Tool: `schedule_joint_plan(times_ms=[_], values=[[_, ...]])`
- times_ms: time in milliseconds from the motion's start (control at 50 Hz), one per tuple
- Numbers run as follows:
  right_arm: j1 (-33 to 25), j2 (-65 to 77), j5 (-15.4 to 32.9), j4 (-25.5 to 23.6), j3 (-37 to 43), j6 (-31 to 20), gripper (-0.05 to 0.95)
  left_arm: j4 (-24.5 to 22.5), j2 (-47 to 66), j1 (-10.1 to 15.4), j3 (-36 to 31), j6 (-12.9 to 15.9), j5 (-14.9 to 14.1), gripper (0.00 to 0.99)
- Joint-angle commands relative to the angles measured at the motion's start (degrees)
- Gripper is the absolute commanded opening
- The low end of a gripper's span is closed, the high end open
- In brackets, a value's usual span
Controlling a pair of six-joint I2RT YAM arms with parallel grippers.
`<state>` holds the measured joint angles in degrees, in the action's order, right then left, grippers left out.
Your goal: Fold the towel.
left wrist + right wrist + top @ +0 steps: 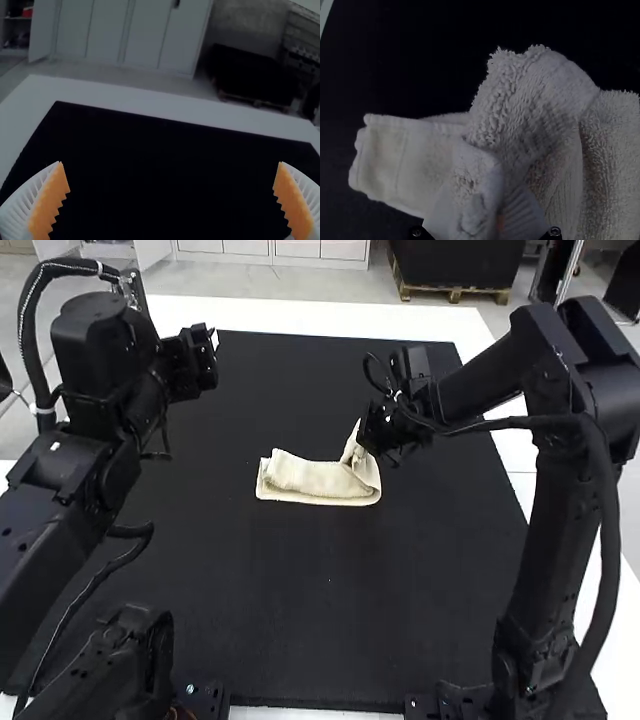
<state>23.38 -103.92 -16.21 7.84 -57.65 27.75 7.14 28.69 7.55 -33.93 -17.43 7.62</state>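
Cream terry cloth makes up the towel (310,477), which lies folded over and partly bunched near the middle of the black mat (300,590) on the white tabletop (300,314). My right end effector (372,435) is grasping the towel at one end, a bunched part pinched between its ribbed fingers (524,214) and raised above the layers resting on the mat. My left end effector (203,355) is released, its orange pads (50,200) spread wide, well apart from the towel.
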Motion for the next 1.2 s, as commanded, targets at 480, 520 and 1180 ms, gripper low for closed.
schedule_joint_plan(times_ms=[480, 520, 1180], values=[[6.42, -4.10, 3.02, 1.39, -4.32, 1.52, 0.00, 0.33, -2.76, 0.36, 0.27, -0.50, 0.82, 0.964], [6.86, -4.45, 3.46, 1.48, -4.49, 1.52, 0.00, 0.33, -3.02, 0.45, 0.36, -0.50, 1.26, 0.964], [10.20, -9.64, 5.31, 1.66, -10.64, 1.34, 0.00, 1.56, -5.22, 0.36, 1.50, -0.50, 1.79, 0.964]])
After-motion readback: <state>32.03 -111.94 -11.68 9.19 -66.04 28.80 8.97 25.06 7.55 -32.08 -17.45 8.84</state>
